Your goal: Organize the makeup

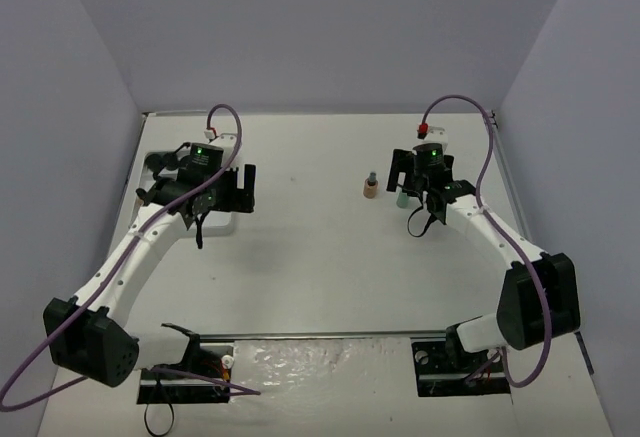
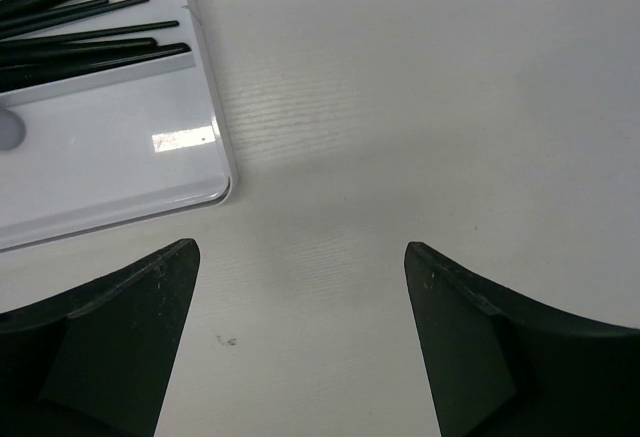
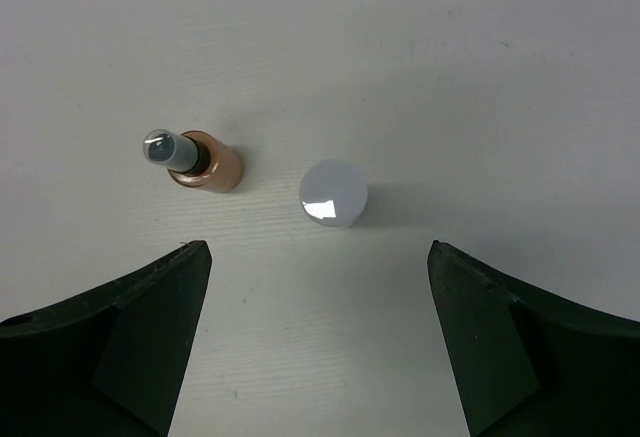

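**At the tabletop's (image 1: 300, 267) far right: two bottles not yet sorted**

At the right side, our right jaws hang spread & empty over two small bottles. Both stand upright, near each other but not touching: a beige bottle (image 3: 205, 164) w/ grey cap, and a white-capped bottle (image 3: 333, 192). The white-capped one sits roughly centred btwn the jaws, so we judge it the likely next pick. Right arm (image 1: 490, 227) reaches fwd, wrist pointing down. On the left, thin black brushes (image 2: 90, 42) lie side by side in one compartment of the white tray (image 2: 120, 172), so the long items look sorted. Our left jaws, also spread w/ nothing in them, hover over bare tabletop just beside the tray's corner. Left arm (image 1: 130, 257) is stretched fwd, wrist down.
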